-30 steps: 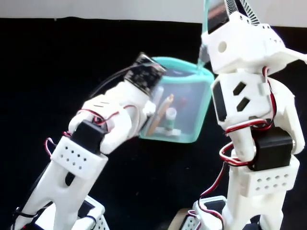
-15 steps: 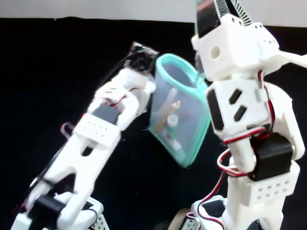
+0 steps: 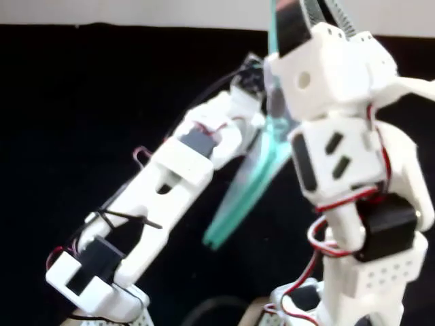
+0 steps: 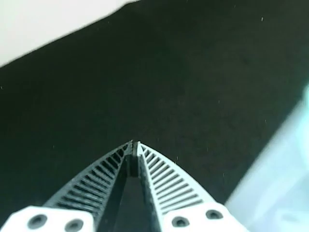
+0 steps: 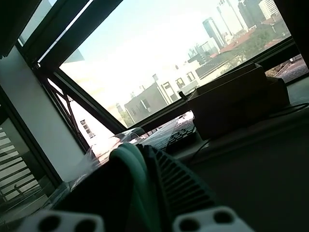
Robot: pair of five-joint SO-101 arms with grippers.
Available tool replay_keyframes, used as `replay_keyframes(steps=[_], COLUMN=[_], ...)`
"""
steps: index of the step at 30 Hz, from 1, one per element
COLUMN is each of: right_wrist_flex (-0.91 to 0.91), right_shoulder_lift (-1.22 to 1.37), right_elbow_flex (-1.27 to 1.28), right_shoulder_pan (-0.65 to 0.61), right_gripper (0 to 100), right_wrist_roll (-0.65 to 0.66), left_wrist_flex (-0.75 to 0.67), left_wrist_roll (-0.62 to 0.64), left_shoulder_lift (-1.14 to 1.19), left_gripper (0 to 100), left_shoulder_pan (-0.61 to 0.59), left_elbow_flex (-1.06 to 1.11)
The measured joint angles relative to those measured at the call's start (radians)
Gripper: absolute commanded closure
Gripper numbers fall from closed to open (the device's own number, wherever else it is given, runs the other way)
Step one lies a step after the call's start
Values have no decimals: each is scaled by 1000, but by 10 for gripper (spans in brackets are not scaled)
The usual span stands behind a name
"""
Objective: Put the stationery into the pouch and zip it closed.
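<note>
The teal see-through pouch point(image 3: 250, 178) hangs in the air, turned edge-on and slanting down, so what is inside is hidden. My right gripper point(image 3: 289, 24) is raised high at the top of the high view and is shut on the pouch's upper edge. The right wrist view shows that teal edge point(image 5: 131, 166) pinched between the dark fingers point(image 5: 174, 181). My left arm point(image 3: 178, 170) stretches up beside the pouch. My left gripper point(image 4: 133, 144) is shut, tips touching with nothing between them. A blurred pale part of the pouch point(image 4: 285, 179) lies to one side of it.
A black cloth point(image 3: 81, 122) covers the table under both arms. The right arm's white body point(image 3: 353, 170) stands tall at the right. In the right wrist view a window and a dark box point(image 5: 236, 99) on a ledge lie beyond the gripper.
The left arm has stretched out, up and to the right. The pouch has swung from facing the camera to edge-on, hiding the pencil and other items. The right arm has shifted slightly left.
</note>
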Motion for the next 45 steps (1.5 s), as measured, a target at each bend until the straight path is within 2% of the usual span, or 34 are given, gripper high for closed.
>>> replay_keyframes(steps=[8, 12, 18, 23, 28, 32, 37, 40, 45], right_wrist_flex=[0, 0, 15, 60, 61, 63, 63, 63, 63], right_shoulder_lift=[0, 2, 0, 0, 0, -15, -46, -49, -49], right_elbow_flex=[152, 192, 199, 199, 199, 199, 199, 199, 199], right_shoulder_pan=[-2, -2, -2, -2, -2, -2, -3, -3, -3], right_gripper=[992, 992, 992, 992, 992, 992, 992, 992, 992], right_wrist_roll=[-121, -135, -135, -138, -140, -140, -140, -140, -140], left_wrist_flex=[26, 26, 55, 230, 535, 784, 1054, 1120, 1129], left_wrist_roll=[3, 2, 2, 3, 0, 2, 26, 61, 68], left_shoulder_lift=[0, 0, -44, -249, -522, -761, -979, -1022, -1030], left_gripper=[993, 993, 992, 990, 981, 861, 758, 744, 728], left_shoulder_pan=[-66, -68, -181, -269, -273, -236, -106, -63, 31], left_elbow_flex=[0, -2, -9, -9, -9, -15, -20, -20, -29])
